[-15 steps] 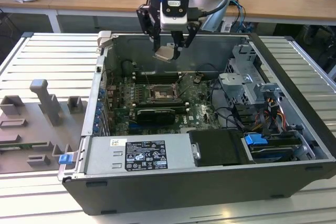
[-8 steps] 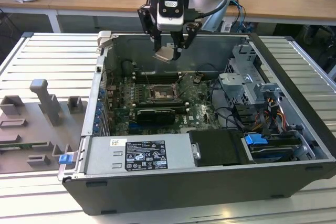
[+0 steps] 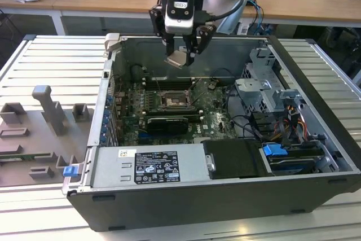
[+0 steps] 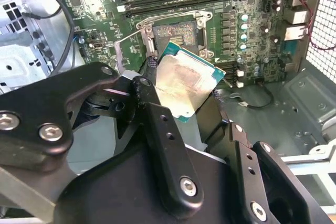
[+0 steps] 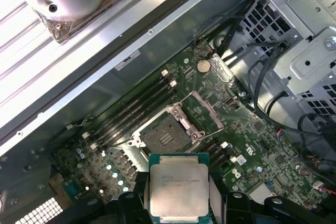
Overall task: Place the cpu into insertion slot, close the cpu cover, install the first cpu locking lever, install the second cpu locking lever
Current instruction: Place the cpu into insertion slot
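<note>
My gripper [image 3: 181, 56] hangs over the open computer case, shut on the cpu [image 3: 176, 59] by its edges. The chip's pale metal top shows in both wrist views, cpu [image 5: 178, 187] between the black fingers [image 5: 134, 199], and cpu [image 4: 184, 82] tilted a little. The insertion slot [image 5: 165, 137] lies bare on the green motherboard beneath the chip and slightly off to one side of it, with a clear gap in height. In the exterior view the insertion slot [image 3: 172, 101] is well below the gripper. The cpu cover [image 5: 206, 109] stands swung open at one side of the socket.
Long black memory slots [image 5: 134, 111] run beside the socket. A metal drive cage [image 3: 265, 83] and cable bundles [image 3: 282, 128] fill the case at the exterior view's right. A power supply [image 3: 148, 166] sits at the front. Grey fixture blocks [image 3: 48, 111] stand outside at the left.
</note>
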